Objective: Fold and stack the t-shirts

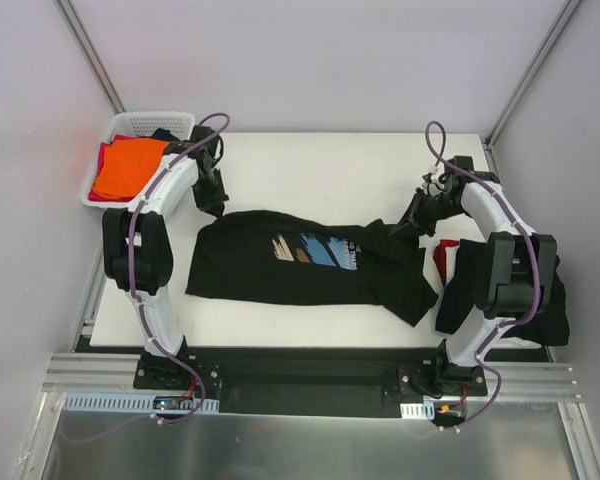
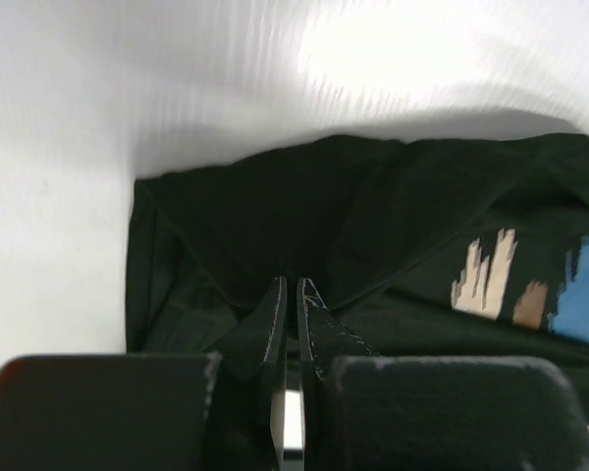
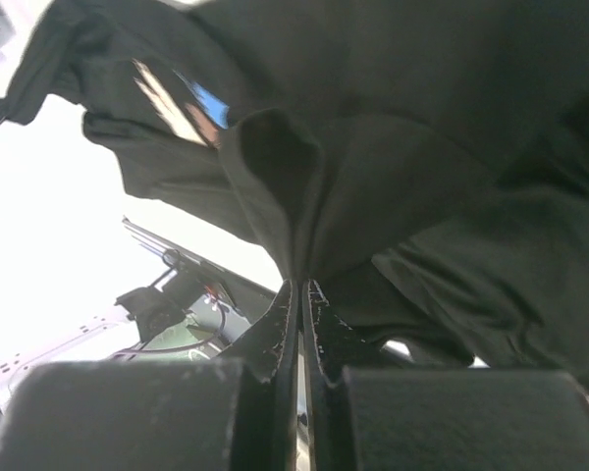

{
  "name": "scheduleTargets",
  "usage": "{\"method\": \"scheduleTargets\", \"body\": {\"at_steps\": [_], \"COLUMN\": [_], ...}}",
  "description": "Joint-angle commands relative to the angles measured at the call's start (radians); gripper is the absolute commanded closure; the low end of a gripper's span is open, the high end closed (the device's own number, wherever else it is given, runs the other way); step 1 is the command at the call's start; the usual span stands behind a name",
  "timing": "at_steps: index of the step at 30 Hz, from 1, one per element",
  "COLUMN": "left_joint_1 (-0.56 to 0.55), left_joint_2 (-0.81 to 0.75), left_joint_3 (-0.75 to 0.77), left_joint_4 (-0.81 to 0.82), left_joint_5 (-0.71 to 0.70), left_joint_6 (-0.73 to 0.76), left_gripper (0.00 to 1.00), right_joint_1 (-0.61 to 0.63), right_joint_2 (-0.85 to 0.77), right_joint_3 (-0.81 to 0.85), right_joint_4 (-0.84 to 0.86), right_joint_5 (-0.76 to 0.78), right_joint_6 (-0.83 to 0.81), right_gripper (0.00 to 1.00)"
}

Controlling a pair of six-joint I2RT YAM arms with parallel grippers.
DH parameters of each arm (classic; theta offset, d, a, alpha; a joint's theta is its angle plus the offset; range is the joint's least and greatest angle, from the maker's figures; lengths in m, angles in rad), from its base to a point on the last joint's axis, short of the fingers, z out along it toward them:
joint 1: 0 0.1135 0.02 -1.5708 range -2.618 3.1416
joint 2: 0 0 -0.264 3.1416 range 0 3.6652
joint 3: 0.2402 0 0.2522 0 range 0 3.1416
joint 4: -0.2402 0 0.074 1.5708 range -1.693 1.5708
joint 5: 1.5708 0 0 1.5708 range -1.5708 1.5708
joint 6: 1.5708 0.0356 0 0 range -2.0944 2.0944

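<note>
progress looks early. printed shirt (image 1: 280,270), black with tan and blue brush strokes on the chest, lies stretched lengthwise across the middle of the table (image 1: 320,165). it is not yet folded: the body is open and wrinkled, and the end toward the table's right edge is bunched into a heap.

left gripper (image 1: 212,195) is at the shirt's end nearest the table's far left corner. in the left wrist view its fingers are pressed together on a ridge of the black cloth. right gripper (image 1: 405,225) is at the opposite end, toward the table's right edge, nipped tight on a peak of the same shirt that rises off the table in the right wrist view. with both ends held, i judge the step in hand to be spreading or squaring the shirt before the first fold.

basket (image 1: 130,125) at the table's far left corner holds an orange shirt (image 1: 128,165) over something red, with a dark piece behind. whether these are folded i cannot tell. at the table's right edge, under the right arm, sits dark cloth (image 1: 552,318) with a strip of red and white beside it. it may be a started stack, but too little shows to say.

what is left, by my reading, is every fold on the printed shirt, then placing it, then the basket's contents.
</note>
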Motion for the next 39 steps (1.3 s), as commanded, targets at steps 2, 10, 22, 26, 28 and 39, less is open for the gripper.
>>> {"method": "scheduleTargets", "body": {"at_steps": [2, 10, 22, 26, 28, 39], "left_joint_1": [-0.004, 0.029, 0.064, 0.104, 0.117, 0.131], "left_joint_2": [-0.102, -0.078, -0.1, -0.096, -0.096, -0.113], "left_joint_3": [-0.105, -0.134, -0.154, -0.183, -0.194, -0.215], "left_joint_4": [-0.035, -0.042, -0.061, -0.076, -0.078, -0.096], "left_joint_5": [-0.041, -0.089, -0.155, -0.161, -0.166, -0.164], "left_joint_6": [-0.025, -0.049, -0.014, -0.034, -0.037, -0.039], "left_gripper": [1.0, 1.0, 1.0, 1.0, 1.0, 1.0], "right_joint_1": [-0.035, -0.088, -0.15, -0.161, -0.162, -0.167], "right_joint_2": [-0.128, -0.18, -0.2, -0.197, -0.196, -0.191], "right_joint_3": [-0.049, -0.097, -0.118, -0.13, -0.133, -0.146], "right_joint_4": [-0.089, -0.076, -0.125, -0.128, -0.128, -0.168], "right_joint_5": [0.062, 0.063, 0.07, 0.073, 0.073, 0.103], "right_joint_6": [-0.022, -0.006, -0.051, -0.049, -0.052, -0.066], "right_gripper": [0.99, 0.99, 0.99, 0.99, 0.99, 0.99]}}
